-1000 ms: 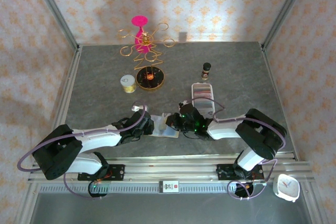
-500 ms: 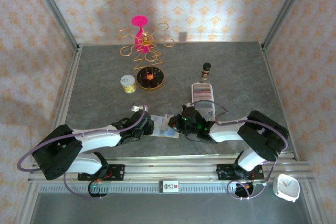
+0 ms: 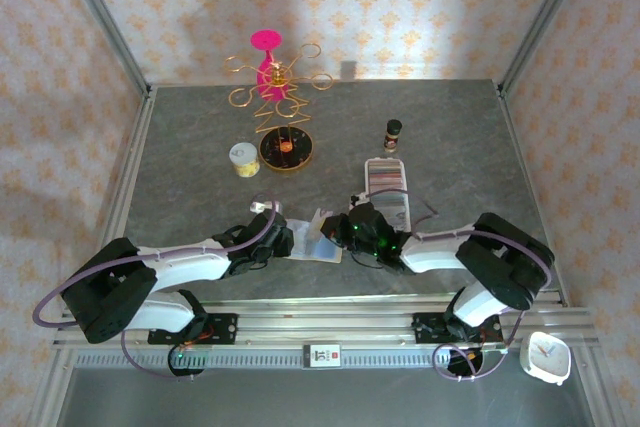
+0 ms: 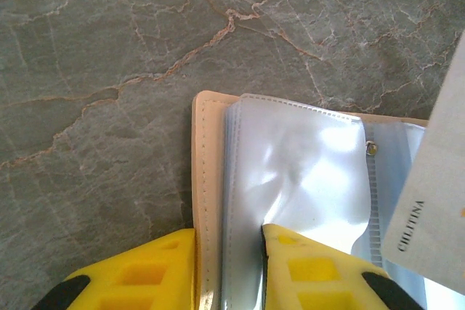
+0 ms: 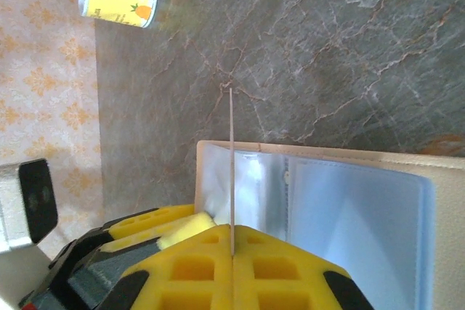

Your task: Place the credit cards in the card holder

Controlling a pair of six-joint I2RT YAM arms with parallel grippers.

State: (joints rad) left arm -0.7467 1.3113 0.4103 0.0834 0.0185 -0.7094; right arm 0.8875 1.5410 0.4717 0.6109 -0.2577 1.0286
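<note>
Left of centre in the overhead view, a yellow can stood on the grey table. Below and to its right, the left gripper lay low at the left end of the card holder, which lay open on the table near the lower middle of the frame. In the left wrist view its yellow fingers were clamped on the holder's left edge, one on the beige cover's side and one on the clear sleeves.

Just right of the holder, the right gripper was closed tight on one credit card, which stood tilted over the sleeves at the right edge of the left wrist view. Seen edge-on from the right wrist, it ran as a thin line up from between the fingers and across the open holder. Whether its edge had entered a sleeve could not be told.

Further right, the white tray held a row of credit cards standing on edge, with a small dark bottle just above it.
</note>
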